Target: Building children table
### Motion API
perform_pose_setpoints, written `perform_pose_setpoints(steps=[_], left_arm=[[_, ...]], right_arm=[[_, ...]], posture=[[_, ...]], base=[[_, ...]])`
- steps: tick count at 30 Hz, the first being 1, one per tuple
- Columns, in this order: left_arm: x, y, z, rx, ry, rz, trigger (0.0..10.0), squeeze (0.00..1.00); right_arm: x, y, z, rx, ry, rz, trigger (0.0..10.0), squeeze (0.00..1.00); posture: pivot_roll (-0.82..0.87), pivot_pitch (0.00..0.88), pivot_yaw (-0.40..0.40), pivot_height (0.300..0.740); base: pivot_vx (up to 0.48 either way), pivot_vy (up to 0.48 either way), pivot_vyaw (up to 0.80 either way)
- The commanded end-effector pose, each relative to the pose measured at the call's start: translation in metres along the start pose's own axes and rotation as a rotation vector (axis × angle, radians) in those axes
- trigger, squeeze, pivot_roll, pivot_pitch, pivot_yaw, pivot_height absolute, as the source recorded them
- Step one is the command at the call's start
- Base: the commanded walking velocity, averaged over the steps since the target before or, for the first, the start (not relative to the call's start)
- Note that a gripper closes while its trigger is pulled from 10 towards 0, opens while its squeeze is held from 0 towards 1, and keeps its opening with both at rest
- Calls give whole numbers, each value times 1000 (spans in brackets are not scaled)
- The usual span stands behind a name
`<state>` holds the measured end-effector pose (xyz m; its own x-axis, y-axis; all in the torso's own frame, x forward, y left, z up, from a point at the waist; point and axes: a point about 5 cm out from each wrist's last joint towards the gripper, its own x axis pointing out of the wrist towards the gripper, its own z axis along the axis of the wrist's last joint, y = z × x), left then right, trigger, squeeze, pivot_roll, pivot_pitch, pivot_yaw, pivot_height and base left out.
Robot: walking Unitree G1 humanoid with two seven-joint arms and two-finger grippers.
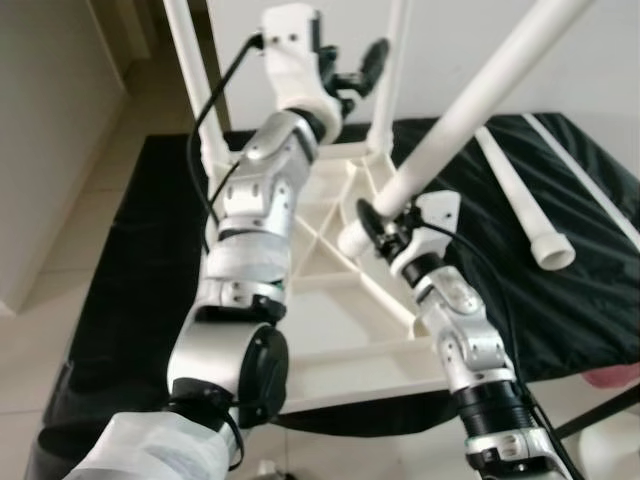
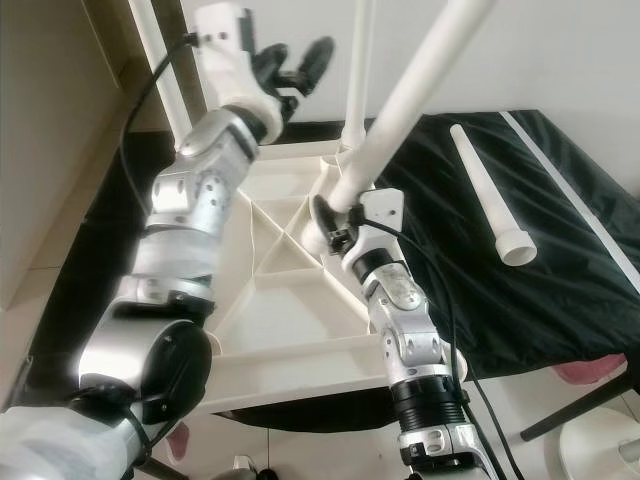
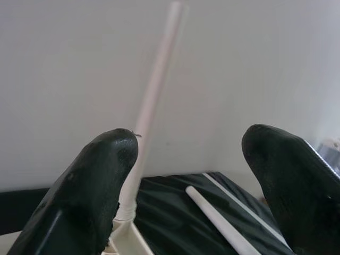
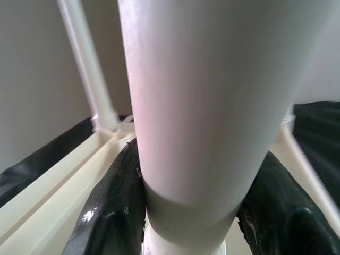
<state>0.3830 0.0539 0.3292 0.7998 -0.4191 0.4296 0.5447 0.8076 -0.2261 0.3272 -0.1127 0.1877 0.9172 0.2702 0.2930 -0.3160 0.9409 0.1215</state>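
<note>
The right gripper (image 1: 372, 222) is seen with its two black fingers (image 4: 114, 212) closed around the lower end of a thick white table leg (image 1: 470, 110), one finger pressed to each side of the tube just above its flared base. This leg is held tilted, rising up and to the robot's right out of the head views, its foot in the air over the middle of the overturned white table top (image 1: 335, 345). The underside of the table top is turned upward, its moulded ribs visible, and it is laid on a black cloth (image 1: 560, 260) spread beneath it.

The left gripper (image 1: 352, 72) is raised high above the far edge of the table top, its fingers (image 3: 101, 180) spread wide apart with nothing between them. In the left wrist view a slender upright leg (image 3: 154, 101) is seen past the fingers, standing in its socket against the pale wall; the fingers are apart from it. A further upright leg (image 1: 192, 70) is fixed at the far left corner, and the one near the left gripper (image 1: 390, 70) stands at the far right corner.

On the cloth, to the robot's right of the table top, a loose white leg (image 1: 525, 205) is laid flat, its wider end towards the robot. A thin white rod (image 1: 585, 180) lies just beyond it on the same cloth. Pale floor tiles (image 1: 60, 260) are visible on the left.
</note>
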Motion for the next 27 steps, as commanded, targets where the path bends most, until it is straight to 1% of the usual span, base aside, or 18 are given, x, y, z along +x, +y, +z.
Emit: perform_pose_setpoints(steps=[1, 3, 6, 7, 9, 12, 14, 15, 16, 18, 19, 20, 21, 22, 23, 24, 26, 27], left_arm=[[-6, 9, -10, -11, 25, 35, 10000, 0], [-14, 15, -19, -3, 32, 42, 10000, 0], [-24, 15, -31, 44, 51, 28, 10000, 0], [-24, 15, -31, 44, 51, 28, 10000, 0], [-34, 14, -42, 96, 74, 15, 10000, 0], [-37, 13, -46, 115, 81, 12, 10000, 0], [-46, 13, -58, 147, 116, 10, 10000, 0], [-46, 13, -58, 147, 116, 10, 10000, 0], [-53, 11, -66, 175, 136, -12, 10000, 0], [-53, 11, -66, 175, 136, -12, 10000, 0], [-60, 7, -74, 204, 153, -52, 10000, 0], [-60, 7, -74, 204, 153, -52, 10000, 0], [-68, 1, -80, 210, 169, -111, 10000, 0], [-68, 1, -80, 210, 169, -111, 10000, 0], [-77, -7, -85, 201, 184, -206, 10000, 0], [-77, -7, -85, 201, 184, -206, 10000, 0], [-91, -20, -90, 176, 207, -356, 10000, 0], [-91, -20, -90, 176, 207, -356, 10000, 0]], right_arm=[[4, -6, 8, -1, -44, -47, 10000, 0], [5, -14, 12, 5, -61, -103, 10000, 0], [6, -19, 14, 5, -67, -140, 10000, 0], [6, -19, 14, 5, -67, -140, 10000, 0], [5, -21, 15, 5, -70, -159, 10000, 0], [5, -22, 15, 6, -72, -165, 10000, 0], [5, -23, 16, 2, -73, -179, 10000, 0], [5, -23, 16, 2, -73, -179, 10000, 0], [5, -24, 16, -3, -72, -190, 10000, 0], [5, -24, 16, -3, -72, -190, 10000, 0], [5, -26, 16, -9, -72, -202, 10000, 0], [5, -26, 16, -9, -72, -202, 10000, 0], [5, -27, 16, -13, -71, -211, 10000, 0], [5, -27, 16, -13, -71, -211, 10000, 0], [5, -29, 15, -13, -66, -221, 10000, 0], [5, -29, 15, -13, -66, -221, 10000, 0], [4, -30, 14, -12, -59, -228, 10000, 0], [4, -30, 14, -12, -59, -228, 10000, 0]], posture=[[-13, 0, -8, 740], [-13, 0, -8, 740], [-7, 0, -12, 740], [-7, 0, -12, 740], [-4, 0, -14, 740], [-4, 0, -14, 740], [-3, 0, -15, 740], [-3, 0, -15, 740], [0, 0, -17, 740], [0, 0, -17, 740], [1, 0, -17, 740], [1, 0, -17, 740], [3, 0, -18, 740], [3, 0, -18, 740], [10, 0, -21, 740], [10, 0, -21, 740], [9, 0, -20, 740], [9, 0, -20, 740]], base=[[0, 0, 0], [0, 0, 0], [0, 0, 0], [0, 0, 0], [0, 0, 0], [0, 0, 0], [0, 0, 0], [0, 0, 0], [0, 0, 0], [0, 0, 0], [0, 0, 0], [0, 0, 0], [0, 0, 0], [0, 0, 0], [0, 0, 0], [0, 0, 0], [0, 0, 0], [0, 0, 0]])
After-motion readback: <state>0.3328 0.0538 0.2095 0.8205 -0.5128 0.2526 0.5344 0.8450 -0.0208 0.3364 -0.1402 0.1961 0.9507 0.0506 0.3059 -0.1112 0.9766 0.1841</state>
